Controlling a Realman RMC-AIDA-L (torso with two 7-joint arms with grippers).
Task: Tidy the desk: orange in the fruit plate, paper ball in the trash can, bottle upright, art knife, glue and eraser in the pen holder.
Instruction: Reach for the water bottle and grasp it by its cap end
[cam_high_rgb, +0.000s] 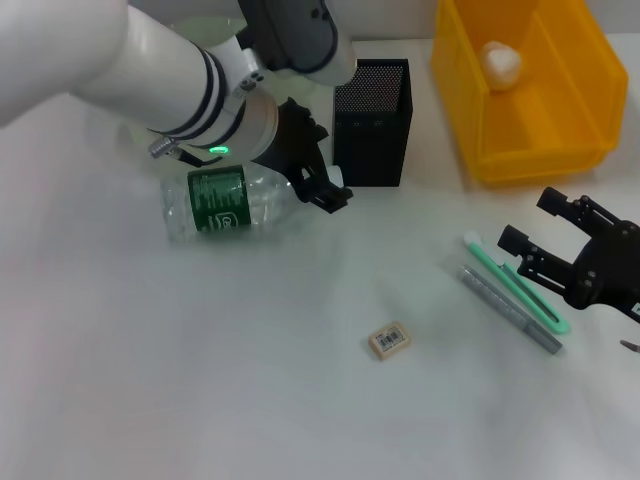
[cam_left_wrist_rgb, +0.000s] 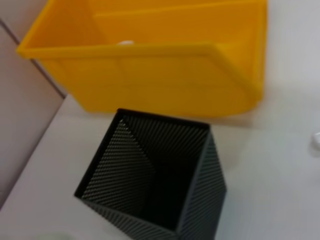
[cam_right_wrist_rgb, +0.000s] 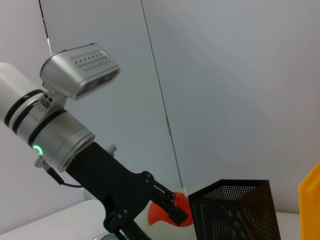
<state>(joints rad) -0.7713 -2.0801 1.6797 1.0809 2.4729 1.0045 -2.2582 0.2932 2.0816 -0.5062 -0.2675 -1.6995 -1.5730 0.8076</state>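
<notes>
The bottle (cam_high_rgb: 228, 205) lies on its side, its neck toward my left gripper (cam_high_rgb: 318, 165), which hovers open just beside it and in front of the pen holder (cam_high_rgb: 372, 120) (cam_left_wrist_rgb: 155, 175). The paper ball (cam_high_rgb: 500, 62) rests inside the trash can (cam_high_rgb: 560, 150) (cam_left_wrist_rgb: 150, 75). The eraser (cam_high_rgb: 388, 341) lies on the table at centre. A green art knife (cam_high_rgb: 515, 285) and a grey glue stick (cam_high_rgb: 510, 310) lie side by side next to my open right gripper (cam_high_rgb: 535, 222). The orange (cam_right_wrist_rgb: 167, 212) shows behind the left gripper in the right wrist view. The fruit plate (cam_high_rgb: 195, 28) is mostly hidden by the left arm.
The white left arm (cam_high_rgb: 150, 70) covers the back left of the table. Pen holder and trash can stand close together at the back. A wall rises behind the table.
</notes>
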